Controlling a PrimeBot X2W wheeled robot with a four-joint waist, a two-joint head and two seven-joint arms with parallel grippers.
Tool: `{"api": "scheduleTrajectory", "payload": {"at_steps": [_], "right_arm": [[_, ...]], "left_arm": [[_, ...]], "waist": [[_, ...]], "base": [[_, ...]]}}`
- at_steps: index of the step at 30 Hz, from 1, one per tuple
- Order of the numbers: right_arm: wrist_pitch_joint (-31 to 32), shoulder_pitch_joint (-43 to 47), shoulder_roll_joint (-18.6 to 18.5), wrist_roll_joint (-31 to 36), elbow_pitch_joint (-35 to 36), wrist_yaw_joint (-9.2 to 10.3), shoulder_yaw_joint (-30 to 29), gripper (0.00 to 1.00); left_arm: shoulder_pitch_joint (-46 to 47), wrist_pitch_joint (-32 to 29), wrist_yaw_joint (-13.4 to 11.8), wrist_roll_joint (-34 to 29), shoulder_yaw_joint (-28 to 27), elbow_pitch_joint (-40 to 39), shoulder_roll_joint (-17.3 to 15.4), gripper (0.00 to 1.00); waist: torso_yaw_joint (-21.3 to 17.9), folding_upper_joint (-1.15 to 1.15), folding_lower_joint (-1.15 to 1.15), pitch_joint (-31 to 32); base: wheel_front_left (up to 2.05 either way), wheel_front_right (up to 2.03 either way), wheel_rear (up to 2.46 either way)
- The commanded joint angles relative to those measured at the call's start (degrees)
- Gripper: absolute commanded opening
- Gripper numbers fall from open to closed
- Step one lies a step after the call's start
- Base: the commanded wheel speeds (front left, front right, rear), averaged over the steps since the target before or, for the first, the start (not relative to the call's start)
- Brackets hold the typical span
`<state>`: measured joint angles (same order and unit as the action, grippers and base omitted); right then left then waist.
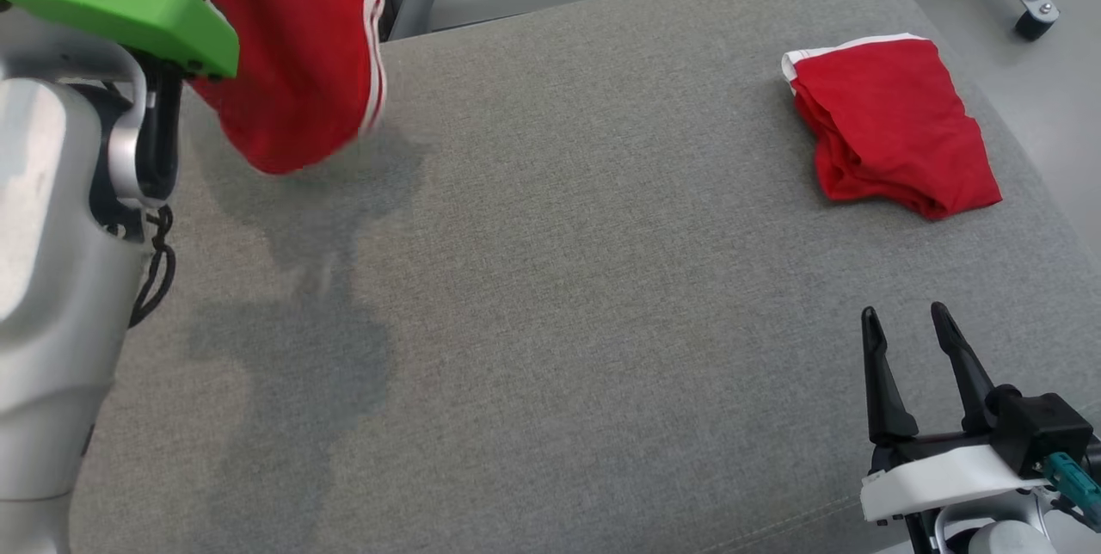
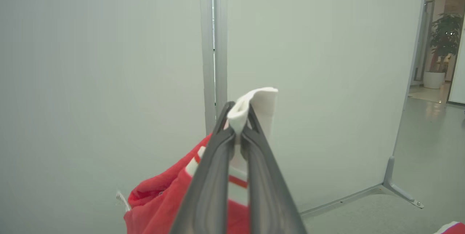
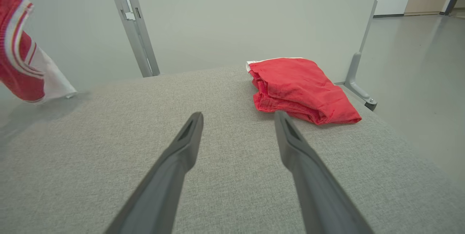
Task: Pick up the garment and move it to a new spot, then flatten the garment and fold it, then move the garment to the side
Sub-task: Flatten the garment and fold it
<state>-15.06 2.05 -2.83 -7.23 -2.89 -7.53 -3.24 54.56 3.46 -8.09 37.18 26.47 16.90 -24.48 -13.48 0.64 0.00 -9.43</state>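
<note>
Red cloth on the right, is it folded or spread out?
Folded: the cloth lies in a compact stack, layered edges showing.

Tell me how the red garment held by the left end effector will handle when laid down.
Likely floppy: the red garment droops in folds below the shut left end effector. Probably light, since a pinch on its white band carries it. It may drag on the grey fabric surface.
</note>
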Motion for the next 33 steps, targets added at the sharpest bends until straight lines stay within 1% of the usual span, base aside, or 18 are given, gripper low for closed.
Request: {"api": "scheduleTrajectory", "payload": {"at_steps": [1,4,6,7,9,11,14,15,17,18,19,20,21,22,23,27,30,33], "right_arm": [[-0.2,0.3,-0.1,-0.2,0.0,0.09,-0.2,1.0],[-0.2,0.7,-0.1,-0.4,0.2,0.09,-0.4,1.0],[-0.2,0.8,-0.1,-0.7,0.3,0.09,-0.5,1.0],[-0.2,0.8,-0.1,-0.9,0.2,0.09,-0.5,1.0],[-0.2,0.3,-0.1,-1.1,0.0,0.09,-0.3,1.0],[-0.2,-0.8,-0.1,-1.5,-0.1,0.09,0.2,1.0],[-0.2,-2.1,-0.1,-1.8,-0.4,0.09,1.0,1.0],[-0.2,-3.1,-0.1,-1.9,-0.6,0.09,1.7,1.0],[-0.2,-3.8,-0.1,-2.0,-0.7,0.09,2.3,1.0],[-0.2,-3.9,-0.2,-2.0,-0.7,0.09,2.4,1.0],[-0.2,-4.0,-0.2,-2.1,-0.8,0.09,2.4,1.0],[-0.2,-4.0,-0.1,-2.0,-0.9,0.09,2.1,1.0],[-0.2,-3.9,-0.1,-2.0,-1.0,0.09,1.8,1.0],[-0.2,-3.6,-0.1,-2.0,-1.1,0.09,1.5,1.0],[-0.2,-3.3,-0.1,-2.1,-1.2,0.09,1.1,1.0],[-0.2,-2.2,-0.1,-2.0,-1.4,0.09,0.6,1.0],[-0.2,-1.7,-0.1,-2.1,-1.5,0.09,0.4,1.0],[-0.2,-1.2,-0.1,-2.1,-1.3,0.09,-0.1,1.0]], "left_arm": [[-1.8,0.1,-1.2,-0.8,0.5,-1.8,0.0,0.0],[-7.6,-1.5,-3.5,-0.4,2.9,-8.4,2.0,0.0],[-11.6,-2.5,-4.2,-0.5,5.9,-12.1,3.7,0.0],[-13.7,-3.0,-4.1,-0.6,8.0,-13.0,5.0,0.0],[-17.4,-3.4,-3.1,-1.0,13.0,-12.9,8.1,0.0],[-19.9,-3.5,-1.1,-0.9,17.9,-10.1,11.7,0.0],[-20.7,-2.1,1.5,-2.5,23.8,-3.7,16.6,0.0],[-20.4,-0.3,2.8,-3.4,26.2,1.0,18.6,0.0],[-19.7,2.0,4.7,-3.6,28.1,4.7,20.1,0.02],[-19.5,2.9,5.5,-3.3,28.8,6.6,20.6,0.25],[-19.1,3.9,6.3,-3.5,29.5,8.1,20.9,0.34],[-18.8,4.8,7.0,-3.1,29.9,9.6,21.1,0.47],[-18.6,5.6,7.5,-2.5,30.2,11.0,21.1,0.52],[-18.5,6.5,8.1,-2.3,30.3,12.0,21.2,0.73],[-18.6,7.0,8.5,-1.5,30.3,13.0,21.3,1.0],[-19.5,7.8,10.1,1.8,30.3,14.6,21.5,1.0],[-21.0,8.2,10.2,4.3,29.5,13.4,21.5,1.0],[-22.9,8.6,8.9,5.6,27.3,9.6,18.3,1.0]], "waist": [[-0.4,-0.64,0.0,0.5],[-0.6,-0.64,0.0,0.4],[-0.5,-0.64,0.0,-0.2],[-0.3,-0.64,0.0,-0.7],[0.0,-0.64,0.0,-1.8],[-0.1,-0.64,0.0,-2.9],[-0.5,-0.64,0.0,-4.1],[-1.2,-0.64,0.0,-4.9],[-2.0,-0.64,0.0,-5.4],[-2.3,-0.64,0.0,-5.6],[-2.7,-0.64,0.0,-5.8],[-2.9,-0.64,0.0,-6.0],[-3.1,-0.64,0.0,-6.0],[-3.2,-0.64,0.0,-6.1],[-3.2,-0.64,0.0,-6.1],[-3.0,-0.64,0.0,-5.8],[-2.7,-0.64,0.0,-4.9],[-2.1,-0.64,0.0,-4.1]], "base": [[0.0,0.0,0.0],[0.0,0.0,0.0],[0.0,0.0,0.0],[0.0,0.0,0.0],[0.0,0.0,0.0],[0.0,0.0,0.0],[0.0,0.0,0.0],[0.0,0.0,0.0],[0.0,0.0,0.0],[0.0,0.0,0.0],[0.0,0.0,0.0],[0.0,0.0,0.0],[0.0,0.0,0.0],[0.0,0.0,0.0],[0.0,0.0,0.0],[0.0,0.0,0.0],[0.0,0.0,0.0],[0.0,0.0,0.0]]}}
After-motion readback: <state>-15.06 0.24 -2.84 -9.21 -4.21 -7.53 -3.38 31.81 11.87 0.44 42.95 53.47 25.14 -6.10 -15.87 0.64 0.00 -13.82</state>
